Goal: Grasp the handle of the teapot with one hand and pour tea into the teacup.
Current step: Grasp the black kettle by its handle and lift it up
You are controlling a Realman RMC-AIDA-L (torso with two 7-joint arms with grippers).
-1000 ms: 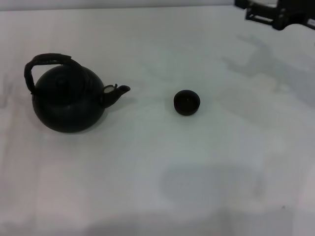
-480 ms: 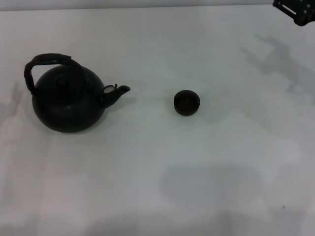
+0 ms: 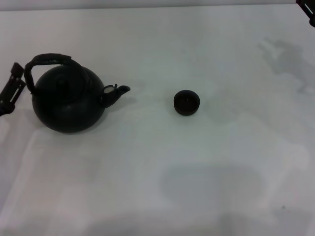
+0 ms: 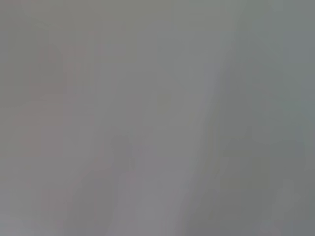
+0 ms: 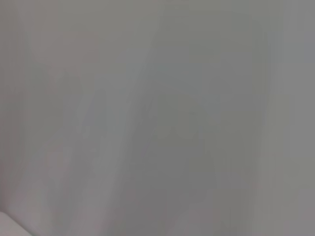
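In the head view the round black teapot [image 3: 68, 101] stands upright on the white table at the left, its short spout pointing right toward the teacup. Its dark arched handle [image 3: 48, 61] stands up over the lid. The small black teacup [image 3: 186, 102] sits near the middle of the table, apart from the teapot. My left gripper [image 3: 11, 89] shows at the left edge, just left of the handle and close to it. Only a corner of my right gripper [image 3: 310, 9] shows at the top right edge. Both wrist views show only blank grey surface.
The white table [image 3: 162, 167] stretches wide around both objects. Faint shadows of the arms lie at the top right and along the front.
My left gripper has come into view at the left edge beside the teapot's handle. My right gripper has drawn back to the right, almost out of view. Teapot and teacup have not moved.
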